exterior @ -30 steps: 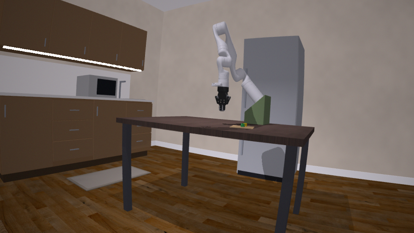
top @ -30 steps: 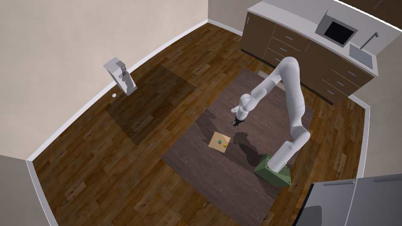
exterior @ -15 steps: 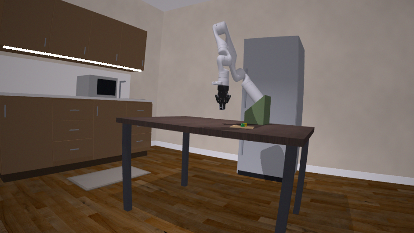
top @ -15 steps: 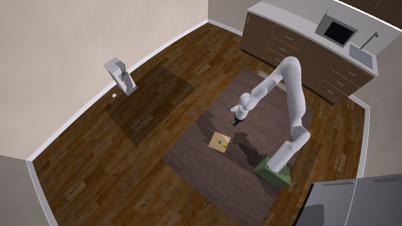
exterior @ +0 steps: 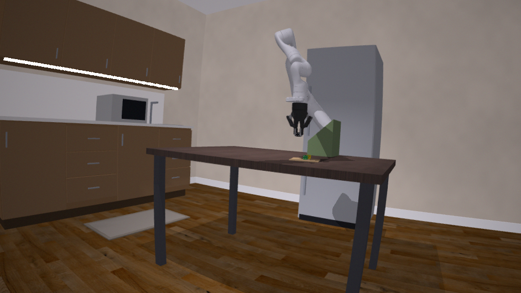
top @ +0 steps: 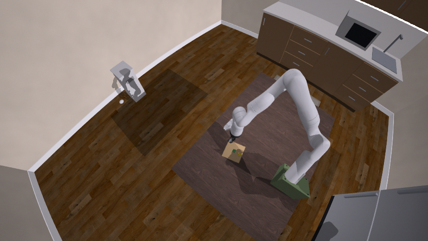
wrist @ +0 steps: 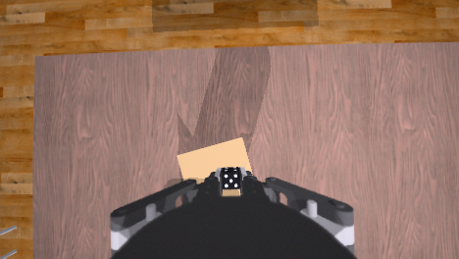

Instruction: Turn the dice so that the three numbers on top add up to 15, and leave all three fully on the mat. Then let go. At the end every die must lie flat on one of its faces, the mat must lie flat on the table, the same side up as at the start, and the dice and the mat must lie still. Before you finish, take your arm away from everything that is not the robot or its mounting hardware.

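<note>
My gripper (wrist: 230, 175) (top: 231, 139) (exterior: 298, 134) is shut on a black die (wrist: 229, 180) with white pips, held high above the far edge of the tan mat (wrist: 206, 160) (top: 227, 149) (exterior: 295, 159). The face of the black die toward the wrist camera shows five pips. A green die (top: 233, 151) (exterior: 304, 157) and a yellow die (top: 239, 154) (exterior: 308, 157) lie on the mat. In the wrist view the gripper body hides both of them and the near part of the mat.
The dark wooden table (top: 254, 179) (exterior: 255, 156) (wrist: 343, 123) carries the mat and the arm's green base (top: 289, 183) (exterior: 324, 140). A fridge (exterior: 344, 109) stands behind the table, kitchen cabinets (exterior: 90, 160) to the left.
</note>
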{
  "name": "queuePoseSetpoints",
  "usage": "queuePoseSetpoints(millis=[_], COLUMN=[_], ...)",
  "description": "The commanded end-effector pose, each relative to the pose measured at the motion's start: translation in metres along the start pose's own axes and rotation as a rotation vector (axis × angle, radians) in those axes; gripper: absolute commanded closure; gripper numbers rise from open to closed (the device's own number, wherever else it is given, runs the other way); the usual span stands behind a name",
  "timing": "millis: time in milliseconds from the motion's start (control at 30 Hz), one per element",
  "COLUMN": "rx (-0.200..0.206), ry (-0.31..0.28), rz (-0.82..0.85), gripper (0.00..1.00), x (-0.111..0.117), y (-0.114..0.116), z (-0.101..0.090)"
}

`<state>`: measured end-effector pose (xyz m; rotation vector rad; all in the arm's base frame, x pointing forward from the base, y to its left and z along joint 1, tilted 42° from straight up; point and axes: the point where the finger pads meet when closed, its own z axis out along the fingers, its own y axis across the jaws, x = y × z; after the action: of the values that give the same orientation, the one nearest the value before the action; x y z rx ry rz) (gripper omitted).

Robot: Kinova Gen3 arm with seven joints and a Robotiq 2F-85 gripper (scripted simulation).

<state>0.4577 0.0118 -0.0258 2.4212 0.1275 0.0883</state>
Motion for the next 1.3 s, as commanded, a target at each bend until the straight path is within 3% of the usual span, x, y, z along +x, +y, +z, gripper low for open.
queuePoseSetpoints(millis=[0, 800, 1267], rx=[-0.012, -0.011, -0.011], ry=[-0.014, -0.015, -0.015], rz=[-0.046, -0.055, -0.055], gripper=[0.85, 0.85, 0.85], x=[0.007, 0.008, 0.008], y=[-0.026, -0.03, -0.03], z=[0.011, 0.018, 0.076])
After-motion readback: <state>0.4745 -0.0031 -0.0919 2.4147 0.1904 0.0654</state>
